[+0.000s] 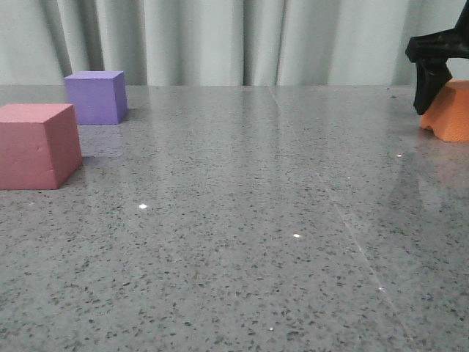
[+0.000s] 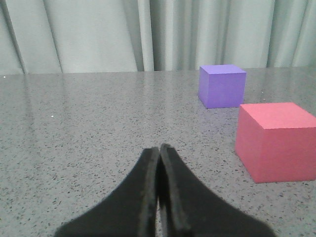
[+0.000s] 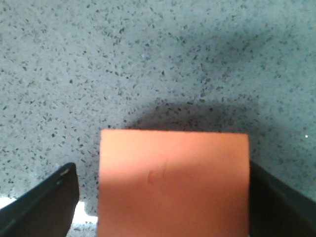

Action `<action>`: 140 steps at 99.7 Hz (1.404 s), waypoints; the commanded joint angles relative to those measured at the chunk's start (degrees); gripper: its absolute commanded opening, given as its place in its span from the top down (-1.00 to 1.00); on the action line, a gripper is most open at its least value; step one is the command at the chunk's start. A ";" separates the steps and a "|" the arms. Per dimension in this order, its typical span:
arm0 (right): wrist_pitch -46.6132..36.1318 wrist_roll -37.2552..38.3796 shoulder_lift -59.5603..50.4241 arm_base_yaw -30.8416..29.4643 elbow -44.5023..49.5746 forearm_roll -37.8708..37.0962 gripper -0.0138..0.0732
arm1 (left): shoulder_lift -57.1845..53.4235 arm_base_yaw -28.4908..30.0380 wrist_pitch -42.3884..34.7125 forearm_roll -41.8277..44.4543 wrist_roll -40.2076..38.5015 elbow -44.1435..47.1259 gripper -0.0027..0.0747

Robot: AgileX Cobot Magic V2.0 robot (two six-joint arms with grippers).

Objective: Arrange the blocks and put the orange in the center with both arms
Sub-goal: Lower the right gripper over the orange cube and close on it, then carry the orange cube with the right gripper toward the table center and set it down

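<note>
- Orange cube (image 1: 450,111) sits at the far right edge of my front view on the speckled grey table (image 1: 242,220), well apart from the other two blocks, and it looks tipped, one edge off the surface
- My right gripper (image 1: 431,92) hangs over that cube; from its wrist camera I see the cube's top face (image 3: 173,180) filling the space between two dark fingers (image 3: 44,205), with a sliver of table showing on one side, so the jaws stand wide around it and I judge they are not yet pressing
- Pink-red cube (image 1: 37,145) is near left and the purple cube (image 1: 95,96) sits just behind it, a narrow strip of table between them; that gap looks tight for a third block, so I expect one of them needs moving first
- My left gripper (image 2: 159,163) has its fingertips pressed together with nothing between them, low over the table, the pink-red cube (image 2: 274,140) near it
- I take the cube for foam: light, soft, pebbled enough not to slip
- I would pinch it on two opposite flat sides, midway up, clear of the notched lower edge
- A hard squeeze would dent it; the tilt could let it twist as the jaws meet
</note>
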 commanded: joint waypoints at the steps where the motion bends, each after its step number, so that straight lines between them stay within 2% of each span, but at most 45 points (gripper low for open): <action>1: -2.26 -0.17 -2.24 -0.39 -1.94 -0.72 -0.69 | -1.91 -0.46 -4.77 0.02 -0.36 3.18 0.98; 20: -1.02 -0.17 -2.30 -0.39 -2.61 -0.77 -0.11 | -1.91 -0.46 -4.77 0.02 -0.36 3.18 0.98; 30: 1.07 -0.17 -2.50 -0.39 -3.83 -0.77 0.03 | -1.91 -0.46 -4.77 0.02 -0.36 3.18 0.98; 46: 8.16 -0.17 -2.61 0.35 -8.83 0.14 0.03 | -1.91 -0.46 -4.77 0.02 -0.36 3.18 0.98; 62: 13.72 0.20 -2.61 3.30 -13.85 4.95 0.03 | -1.91 -0.46 -4.77 0.02 -0.36 3.18 0.98; 85: 12.24 5.59 -2.33 13.03 -16.76 6.35 0.03 | -1.91 -0.46 -4.77 0.02 -0.36 3.18 0.98; 97: 8.90 8.00 -2.27 18.66 -16.92 6.18 0.03 | -1.91 -0.46 -4.77 0.02 -0.36 3.18 0.98; 111: 5.46 13.23 -1.38 23.77 -17.35 3.38 0.03 | -1.91 -0.46 -4.77 0.02 -0.36 3.18 0.98; 140: 6.86 25.30 4.44 32.22 -23.35 -6.69 0.04 | -1.91 -0.46 -4.77 0.02 -0.36 3.18 0.98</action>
